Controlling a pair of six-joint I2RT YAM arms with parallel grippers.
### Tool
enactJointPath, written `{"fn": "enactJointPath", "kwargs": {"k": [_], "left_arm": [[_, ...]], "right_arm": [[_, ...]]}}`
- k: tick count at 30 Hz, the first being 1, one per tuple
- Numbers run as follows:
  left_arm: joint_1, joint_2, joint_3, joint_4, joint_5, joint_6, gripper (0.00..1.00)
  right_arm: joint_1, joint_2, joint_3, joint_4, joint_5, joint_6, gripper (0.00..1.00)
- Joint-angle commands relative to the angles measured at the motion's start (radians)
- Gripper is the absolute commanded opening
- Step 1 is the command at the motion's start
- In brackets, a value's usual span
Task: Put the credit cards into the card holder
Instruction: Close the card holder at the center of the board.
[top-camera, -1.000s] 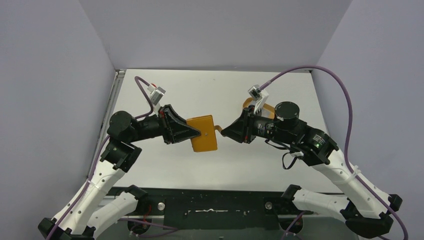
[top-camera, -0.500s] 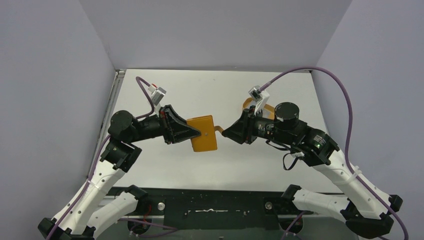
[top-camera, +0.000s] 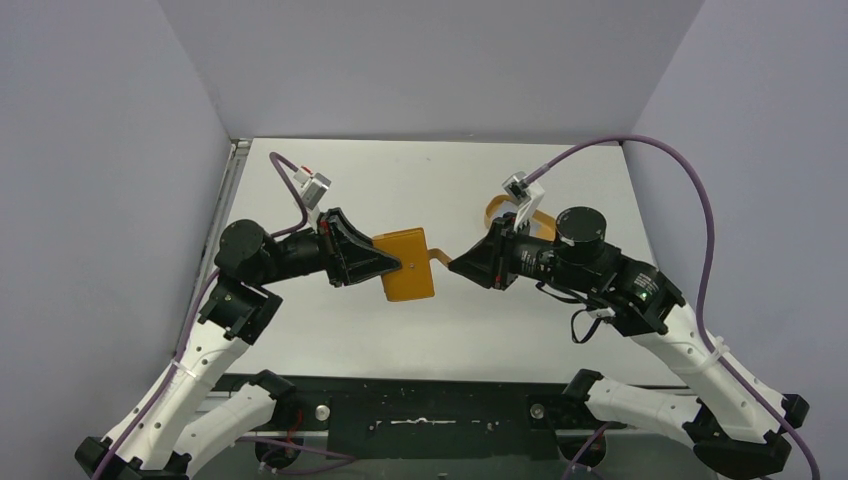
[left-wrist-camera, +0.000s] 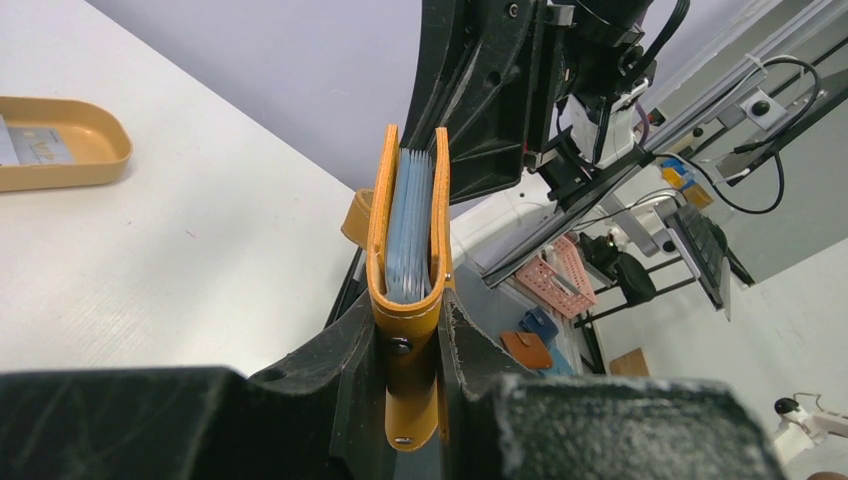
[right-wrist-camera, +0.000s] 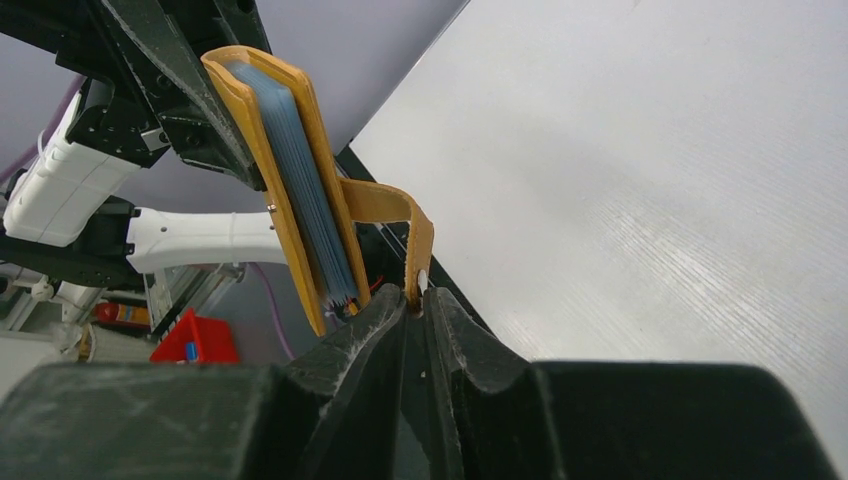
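Left jaws tight on card holder (left-wrist-camera: 406, 318), right jaws tight on its snap tab (right-wrist-camera: 398, 204), grey-blue slots (left-wrist-camera: 407, 220) edge-on, contents indiscernible.

The left pincer (top-camera: 393, 265) is gripping the flat orange-tan folding wallet (top-camera: 414, 272); the right pincer (top-camera: 452, 264) is pinching its snap tab (top-camera: 439, 256).

The top camera looks down from behind the 2 arm bases onto the whole table (top-camera: 420, 190). Each wrist camera looks closely along its gripper, left gripper (left-wrist-camera: 405, 320) and right gripper (right-wrist-camera: 415, 297) facing each other. All 3 views share the card holder (top-camera: 405, 265).
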Motion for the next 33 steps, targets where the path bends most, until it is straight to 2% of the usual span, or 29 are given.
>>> {"fn": "enactJointPath", "kwargs": {"k": [1, 7, 12, 21, 29, 33], "left_arm": [[-0.001, -0.021, 0.056, 0.030, -0.013, 0.012, 0.00], [-0.001, -0.021, 0.058, 0.030, -0.010, 0.009, 0.00], [-0.001, -0.021, 0.066, -0.026, -0.026, 0.045, 0.00], [-0.020, 0.028, 0.203, -0.385, -0.136, 0.245, 0.00], [-0.172, 0.076, 0.340, -0.618, -0.364, 0.423, 0.00], [-0.239, 0.084, 0.378, -0.687, -0.486, 0.464, 0.00]], "right_arm": [[0.005, -0.022, 0.015, 0.034, -0.001, -0.008, 0.13], [0.004, -0.022, 0.015, 0.046, -0.006, -0.003, 0.00], [0.004, -0.022, 0.060, 0.004, -0.013, -0.036, 0.00], [0.003, 0.033, 0.175, -0.131, -0.045, -0.114, 0.00], [0.003, 0.077, 0.131, -0.033, -0.105, -0.052, 0.00], [0.003, 0.098, 0.110, 0.022, -0.125, -0.034, 0.00]]}}
